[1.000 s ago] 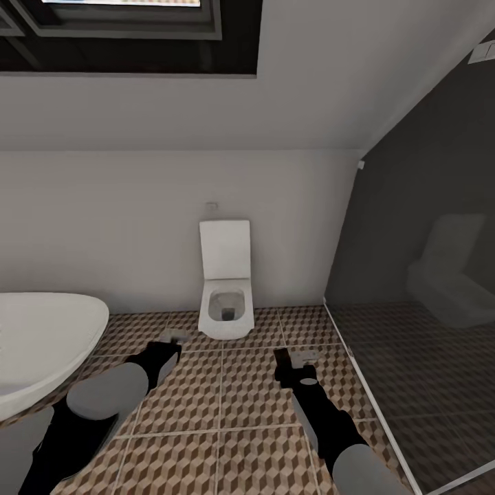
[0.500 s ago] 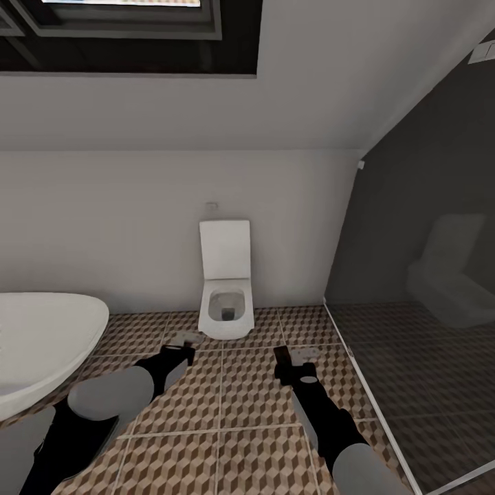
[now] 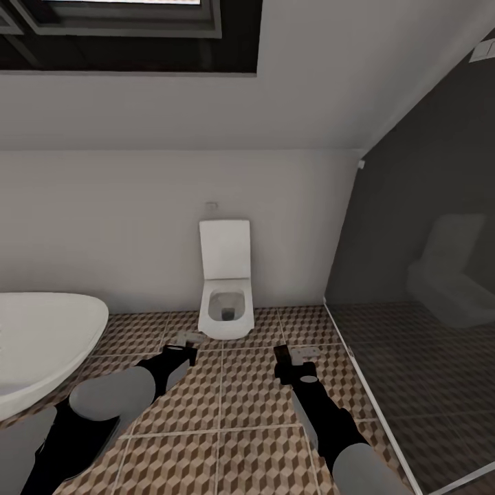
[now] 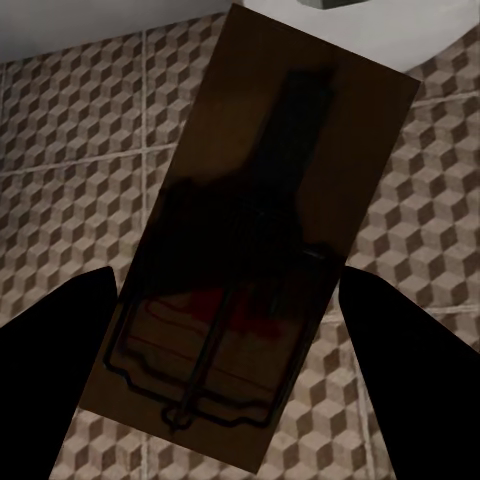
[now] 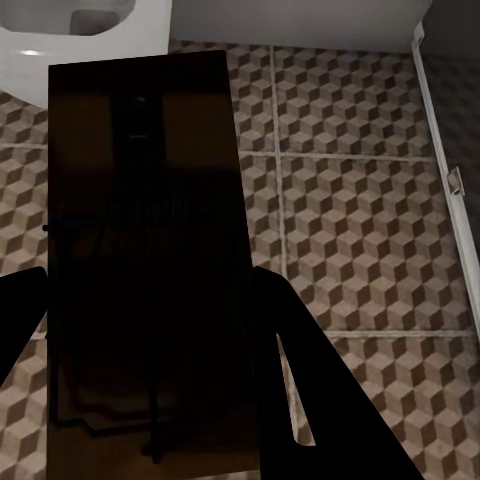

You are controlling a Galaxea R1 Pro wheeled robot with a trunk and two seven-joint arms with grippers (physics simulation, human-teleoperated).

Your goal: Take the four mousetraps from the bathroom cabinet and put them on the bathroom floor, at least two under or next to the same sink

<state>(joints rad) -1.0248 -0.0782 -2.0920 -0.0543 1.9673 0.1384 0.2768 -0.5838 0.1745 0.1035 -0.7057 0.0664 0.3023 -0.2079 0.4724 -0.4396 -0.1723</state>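
Note:
My left gripper (image 3: 184,339) hangs low over the bathroom floor (image 3: 240,412), shut on a mousetrap (image 4: 260,250). That trap is a brown board with a dark wire frame and a red mark, and it sits between the dark fingers (image 4: 50,350). My right gripper (image 3: 302,355) is shut on a second mousetrap (image 5: 150,250), a dark board held flat between its fingers (image 5: 310,400) above the cube-patterned tiles. The white bathroom sink (image 3: 41,344) juts in at the left, close beside my left arm. The cabinet is out of view.
A white toilet (image 3: 225,295) stands against the back wall, straight ahead between the two grippers. A dark glass shower partition (image 3: 412,309) closes off the right side, and its pale floor rail (image 5: 440,110) runs near my right gripper.
My left gripper has shifted a little to the right with its mousetrap. The right arm has not moved.

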